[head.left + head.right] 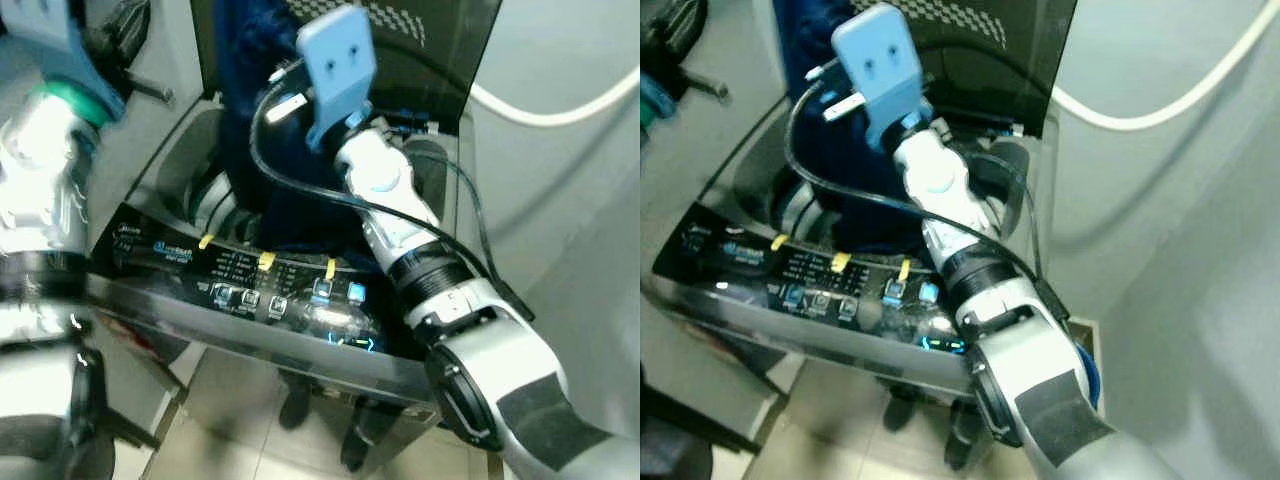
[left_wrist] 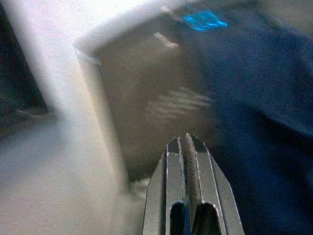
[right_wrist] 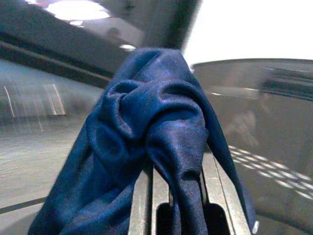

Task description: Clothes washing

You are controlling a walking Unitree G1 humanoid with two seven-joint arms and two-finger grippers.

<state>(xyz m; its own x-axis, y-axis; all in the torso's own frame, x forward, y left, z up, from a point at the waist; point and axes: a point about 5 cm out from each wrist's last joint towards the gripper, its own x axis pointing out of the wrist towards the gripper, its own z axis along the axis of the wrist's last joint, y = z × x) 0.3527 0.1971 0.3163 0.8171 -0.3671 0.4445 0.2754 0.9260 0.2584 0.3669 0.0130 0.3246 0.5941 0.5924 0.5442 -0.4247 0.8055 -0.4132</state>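
Top-loading washing machine (image 1: 150, 190), lid (image 1: 440, 50) raised upright at the back; control panel (image 1: 260, 290) along the front edge, lit blue indicators and three yellow tabs on it. A dark blue garment (image 3: 146, 142) hangs down into the open tub (image 1: 205, 190), its lower part inside the opening, its upper part rising above the rim in front of the lid. Right arm reaches forward and up over the control panel, wrist above the tub, black cable looped around the forearm, a light blue camera mount (image 1: 338, 60) on the wrist. Right end effector (image 3: 178, 196): fingers closed on a bunched fold of the blue garment, cloth wrapped over and between the fingers and draping down on both sides. Left arm is raised at the left side of the machine, near its front corner. Left end effector (image 2: 188, 161): fingers pressed together, narrow, holding nothing, pointing at the raised lid, blue garment just beside it. White hose (image 1: 560, 105) runs across the wall behind the machine. Tiled floor (image 1: 230, 420) below the front.
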